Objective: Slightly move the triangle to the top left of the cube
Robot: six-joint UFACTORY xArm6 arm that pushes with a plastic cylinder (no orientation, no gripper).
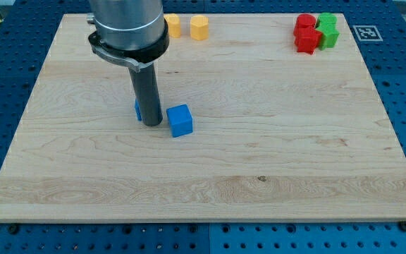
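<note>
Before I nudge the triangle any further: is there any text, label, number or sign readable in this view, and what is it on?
No readable words, brands or numbers.
Only sign: a black-and-white square fiducial marker at the wooden board's top right corner; a pattern, no characters.
The blue cube, the blue block mostly hidden behind my tip, and the yellow, red and green blocks carry no markings.

1. My tip [152,124] rests on the wooden board [294,162], just beside the blue cube [180,120], at its 9 o'clock.
2. A second blue block [138,110] peeks out at the rod's 9 o'clock, mostly hidden; its shape cannot be told.
3. Two yellow blocks [173,25] [199,27] sit at the board's 12 o'clock edge.
4. At 2 o'clock from the cube, well apart, two red blocks [304,23] [306,40] touch two green blocks [327,21] [329,37] in a cluster.
</note>
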